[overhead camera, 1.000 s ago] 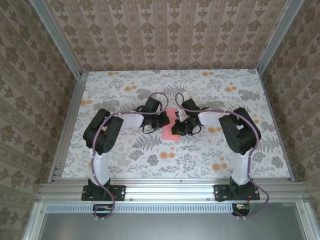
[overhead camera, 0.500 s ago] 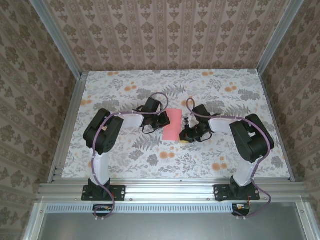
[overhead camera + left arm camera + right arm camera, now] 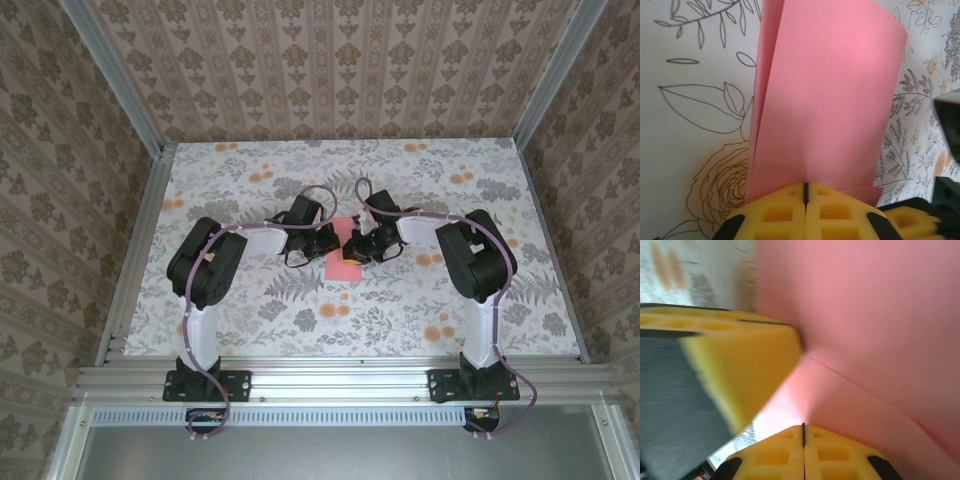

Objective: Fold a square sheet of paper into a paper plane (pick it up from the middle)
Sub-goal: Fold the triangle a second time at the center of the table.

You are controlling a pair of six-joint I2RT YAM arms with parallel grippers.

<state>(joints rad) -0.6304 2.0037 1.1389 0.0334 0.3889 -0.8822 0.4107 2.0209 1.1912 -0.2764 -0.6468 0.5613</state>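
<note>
We see the table point(image 3: 250, 300) first, covered in a smooth cloth printed with grey leaves and orange flowers. Both arms reach in from the near edge to meet at its middle. The sheet of paper point(image 3: 345, 268) lies there between them. It is thin, matte, pink-red paper, already doubled over so that it reads as a narrow upright strip, not a square.

From the left wrist, the sheet point(image 3: 825, 100) stands as two loose layers with a soft curved top corner and no sharp point. We judge this an early lengthwise fold, far from a finished dart.

The left claw point(image 3: 325, 240) is clenched on the sheet's left edge, the paper running straight into the seam of its yellow foam tips point(image 3: 805, 192). The right claw point(image 3: 355, 245) is clenched too. Its tips point(image 3: 803, 432) sit tight against the pink surface point(image 3: 880, 315), where a faint crease runs up to them. We cannot tell whether any paper is pinched there.

The next move seems to call for firm pressure along the fold while the left side anchors it, so the layers do not slide.
</note>
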